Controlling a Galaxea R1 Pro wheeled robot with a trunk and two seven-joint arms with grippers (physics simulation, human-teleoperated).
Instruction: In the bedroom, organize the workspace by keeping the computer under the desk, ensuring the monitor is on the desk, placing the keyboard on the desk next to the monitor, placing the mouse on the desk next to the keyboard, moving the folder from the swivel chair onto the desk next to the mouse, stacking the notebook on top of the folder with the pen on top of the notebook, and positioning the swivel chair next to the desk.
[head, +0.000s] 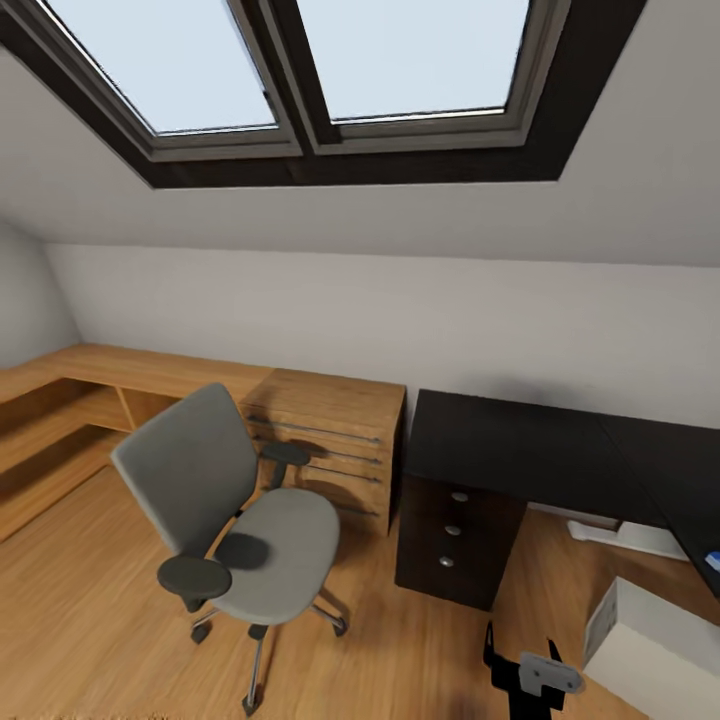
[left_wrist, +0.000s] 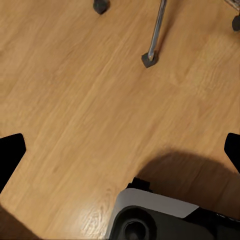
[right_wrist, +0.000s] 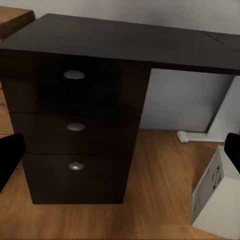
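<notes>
The grey swivel chair (head: 235, 520) stands on the wood floor left of the black desk (head: 520, 440), its seat bare. The desk's drawers with silver knobs (right_wrist: 76, 126) face my right wrist camera. The pale computer (head: 655, 650) sits on the floor at the lower right, in front of the desk (right_wrist: 130, 42); it is also the white box (right_wrist: 216, 200) in the right wrist view. My right gripper (head: 520, 655) hangs open and empty, aimed at the drawers (right_wrist: 120, 152). My left gripper (left_wrist: 120, 155) is open over bare floor near the chair's chrome leg (left_wrist: 156, 32). Monitor, keyboard, mouse, folder, notebook and pen are out of view.
A low light-wood cabinet (head: 330, 430) runs along the wall behind the chair and stops just short of the desk's left side. A white foot (head: 625, 535) lies under the desk. A sliver of blue (head: 712, 560) shows at the right edge. My own base (left_wrist: 160, 220) is below the left gripper.
</notes>
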